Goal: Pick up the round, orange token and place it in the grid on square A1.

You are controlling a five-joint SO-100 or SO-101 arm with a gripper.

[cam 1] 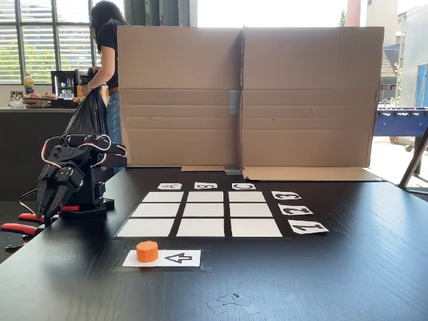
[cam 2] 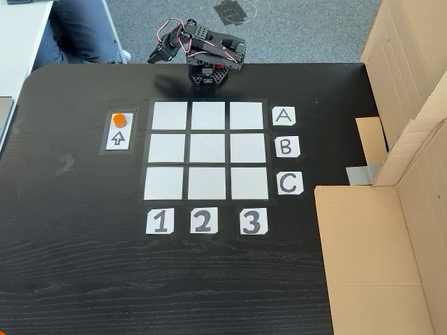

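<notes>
I read the cards around the grid (cam 2: 207, 153) fine from above: A (cam 2: 283, 116), B (cam 2: 286, 147), C (cam 2: 289, 183) down its right edge, 1 (cam 2: 159, 221), 2 (cam 2: 202, 221), 3 (cam 2: 252, 221) along the bottom. In the low fixed view the same cards sit sideways and skewed, 1 (cam 1: 307, 227) nearest the camera on the right.

The arm (cam 2: 206, 52) is folded up at the far edge of the table (cam 2: 84, 265), behind the A row in the view from above. The pincer (cam 1: 45, 200) hangs pointing down off the table's left edge in the low view, touching nothing and holding nothing. Its jaws are nearly together; it's dark on dark in the low fixed view.

The token (cam 2: 120, 119) stands upright on the arrow card (cam 2: 118, 132), at the end the black arrow points to, just left of the grid and beside square A1 (cam 2: 170, 115). A1 is the top-left cell seen from above, bare white. In the low view the token (cam 1: 147, 251) is on the left end of the arrow card (cam 1: 164, 258), in front of the grid.

Cardboard sheets (cam 1: 247, 93) stand along one side of the table. A person (cam 1: 107, 60) stands behind them with a black bag (cam 1: 87, 114).
</notes>
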